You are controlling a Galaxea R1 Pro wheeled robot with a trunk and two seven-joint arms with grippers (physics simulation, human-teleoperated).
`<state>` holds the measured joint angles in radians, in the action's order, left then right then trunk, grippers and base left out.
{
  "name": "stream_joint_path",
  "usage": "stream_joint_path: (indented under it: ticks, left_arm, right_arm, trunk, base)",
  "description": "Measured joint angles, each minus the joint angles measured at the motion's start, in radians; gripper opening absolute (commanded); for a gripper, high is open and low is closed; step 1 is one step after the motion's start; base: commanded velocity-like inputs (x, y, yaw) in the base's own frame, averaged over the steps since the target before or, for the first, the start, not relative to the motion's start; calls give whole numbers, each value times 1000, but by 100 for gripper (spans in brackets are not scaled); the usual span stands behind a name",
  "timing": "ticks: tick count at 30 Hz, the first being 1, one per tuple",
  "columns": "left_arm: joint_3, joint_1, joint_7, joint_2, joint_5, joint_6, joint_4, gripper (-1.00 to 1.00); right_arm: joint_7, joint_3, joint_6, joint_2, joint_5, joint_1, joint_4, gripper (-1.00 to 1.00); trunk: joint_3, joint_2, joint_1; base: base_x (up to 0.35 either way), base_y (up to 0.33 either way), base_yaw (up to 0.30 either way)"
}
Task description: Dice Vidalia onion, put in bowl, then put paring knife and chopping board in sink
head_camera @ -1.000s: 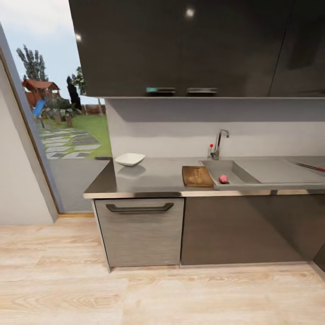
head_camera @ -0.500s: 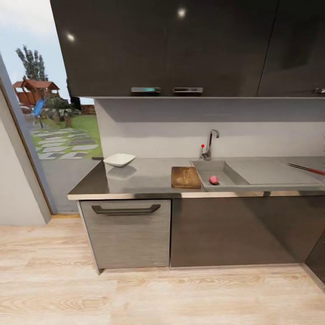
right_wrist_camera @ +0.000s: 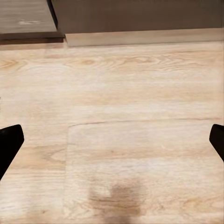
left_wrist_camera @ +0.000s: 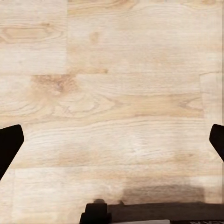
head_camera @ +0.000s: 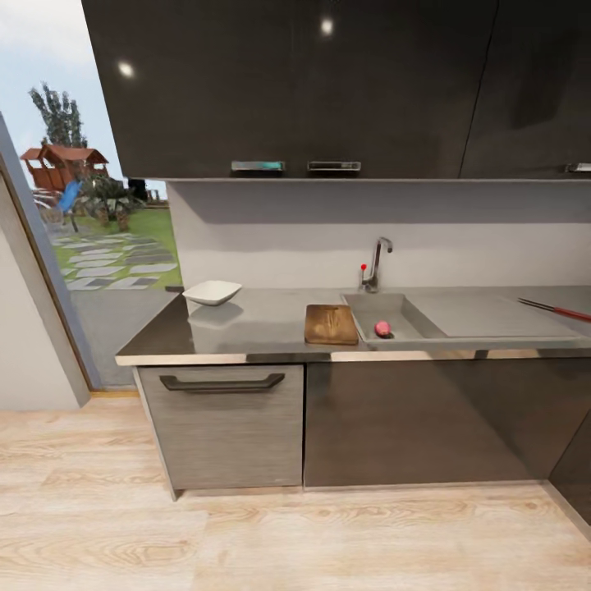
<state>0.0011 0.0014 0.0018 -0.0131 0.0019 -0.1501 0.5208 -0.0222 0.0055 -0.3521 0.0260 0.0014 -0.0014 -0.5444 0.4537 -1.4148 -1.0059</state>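
Observation:
In the head view the pinkish-red Vidalia onion (head_camera: 382, 328) lies in the steel sink (head_camera: 410, 324), under the chrome faucet (head_camera: 375, 264). Just left of the basin the brown chopping board (head_camera: 331, 323) lies flat on the grey countertop (head_camera: 263, 324). Further left stands the white bowl (head_camera: 213, 292). The red-handled paring knife (head_camera: 555, 309) rests at the far right of the worktop. My left gripper (left_wrist_camera: 112, 144) hangs open over wooden floor, fingertips (left_wrist_camera: 9, 142) far apart. My right gripper (right_wrist_camera: 112, 142) is also open above the floor, a dark fingertip (right_wrist_camera: 9, 140) at each side edge of the frame.
Dark wall cabinets (head_camera: 312, 90) hang over the counter. A drawer front with a dark handle (head_camera: 222, 382) sits below the bowl. An open glass doorway (head_camera: 74, 238) onto a garden lies to the left. Light wooden floor (head_camera: 287, 533) separates me from the cabinets.
The whole head view has shifted: the counter and its things slid a little left in frame, so the camera moved. The onion, board, bowl and knife have not moved on the counter.

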Motion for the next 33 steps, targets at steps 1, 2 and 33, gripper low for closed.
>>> stream_joint_path:
  ticks: [1,2,33]
  left_arm:
    - [0,0,0,0,0,0,0,100]
    - [0,0,0,0,0,0,0,100]
    - [3,0,2,0,4,1,-2,100]
  right_arm:
    - [0,0,0,0,0,0,0,100]
    - [0,0,0,0,0,0,0,100]
    - [0,-1,0,-1,0,0,0,100]
  trunk:
    - [-3,7,4]
    - [-6,14,8]
    - [-103,231,127]
  base:
    - [0,0,0]
    - [0,0,0]
    - [0,0,0]
